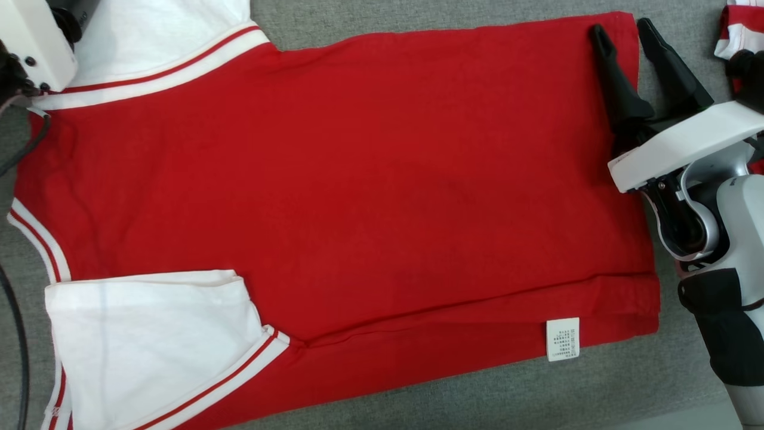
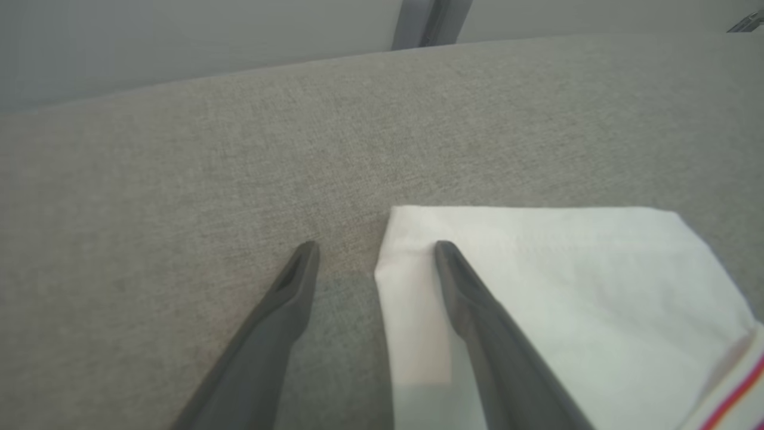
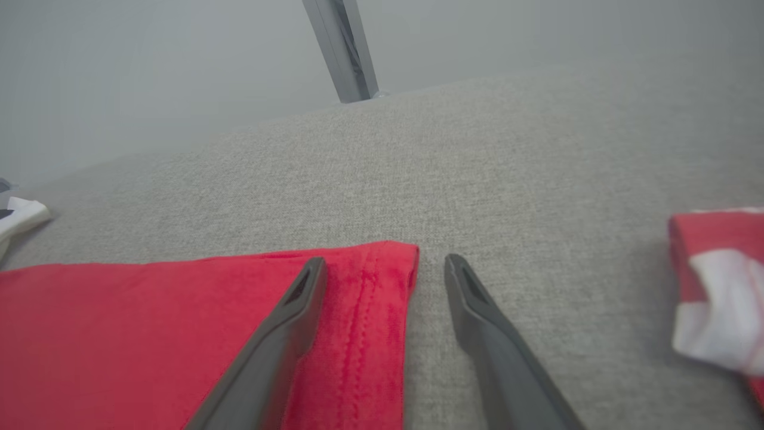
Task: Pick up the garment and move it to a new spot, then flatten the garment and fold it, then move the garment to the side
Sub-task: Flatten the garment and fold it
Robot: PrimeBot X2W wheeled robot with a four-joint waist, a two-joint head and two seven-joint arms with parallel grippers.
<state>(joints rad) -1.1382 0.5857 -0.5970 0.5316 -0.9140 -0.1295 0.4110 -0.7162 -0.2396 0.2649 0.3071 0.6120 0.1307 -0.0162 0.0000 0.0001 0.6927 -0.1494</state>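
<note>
Astride garment [image 1: 358, 179] hem, right gripper [image 1: 621, 27], spread wide

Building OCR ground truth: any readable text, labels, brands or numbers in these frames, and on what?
No text can be quoted.
The white care label on the red garment, near its hem: several lines of small print, too small to read.
Nothing else carries legible text, brand or number.

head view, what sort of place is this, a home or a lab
Probably a lab-style folding station: a red and white shirt lies flat on a grey fabric-covered surface, and another bundled garment waits beside it.
</note>
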